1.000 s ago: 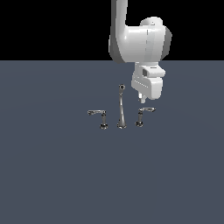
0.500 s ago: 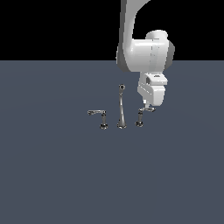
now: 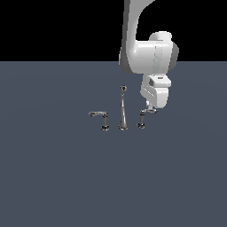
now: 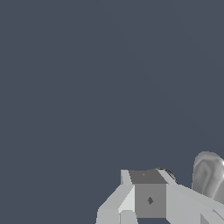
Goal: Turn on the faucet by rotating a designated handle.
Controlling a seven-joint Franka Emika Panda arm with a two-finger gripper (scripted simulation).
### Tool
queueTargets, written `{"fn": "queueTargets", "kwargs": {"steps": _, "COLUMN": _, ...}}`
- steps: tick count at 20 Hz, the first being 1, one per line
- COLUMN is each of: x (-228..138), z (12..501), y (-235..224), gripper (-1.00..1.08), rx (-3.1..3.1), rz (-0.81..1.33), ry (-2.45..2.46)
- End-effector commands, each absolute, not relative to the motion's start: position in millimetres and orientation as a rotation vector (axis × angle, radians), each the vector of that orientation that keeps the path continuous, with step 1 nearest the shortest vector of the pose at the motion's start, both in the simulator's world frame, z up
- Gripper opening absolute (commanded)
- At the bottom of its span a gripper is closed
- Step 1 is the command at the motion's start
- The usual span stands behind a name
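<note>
The faucet [image 3: 122, 111] is a tiny chrome set on the dark floor, with a tall thin spout in the middle. The handle [image 3: 142, 119] stands on a short post on the exterior view's right of the spout, its short arm pointing toward my gripper [image 3: 152, 108]. The white hand hangs just above and to the right of the handle, and its fingertips are level with the arm's tip and seem to touch it. In the wrist view the fingers [image 4: 148, 199] are pressed together with nothing between them, and a rounded chrome piece [image 4: 209, 175] shows beside them.
A second chrome handle [image 3: 103, 116] with a longer flat lever stands on the exterior view's left of the spout. The dark grey floor [image 3: 66, 177] stretches flat all around the set.
The arm has swung toward the exterior view's right and come down slightly, bringing the fingertips beside the tip of the handle's short arm. The faucet parts look unmoved.
</note>
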State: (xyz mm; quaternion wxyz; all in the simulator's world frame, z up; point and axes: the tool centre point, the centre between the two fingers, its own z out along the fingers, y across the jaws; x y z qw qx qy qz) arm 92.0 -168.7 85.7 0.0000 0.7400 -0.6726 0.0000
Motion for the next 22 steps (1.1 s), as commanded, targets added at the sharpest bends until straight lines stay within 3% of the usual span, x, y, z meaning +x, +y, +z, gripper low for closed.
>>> {"fn": "queueTargets", "kwargs": {"steps": 1, "x": 85.3, "z": 85.8, "y": -172.9, "gripper": -1.00, "rx": 2.324, "rz": 0.000, "ry": -2.114}}
{"fn": "queueTargets", "kwargs": {"steps": 22, "x": 36.4, "z": 85.8, "y": -178.5, "gripper": -1.00, "rx": 2.331, "rz": 0.006, "ry": -2.112}}
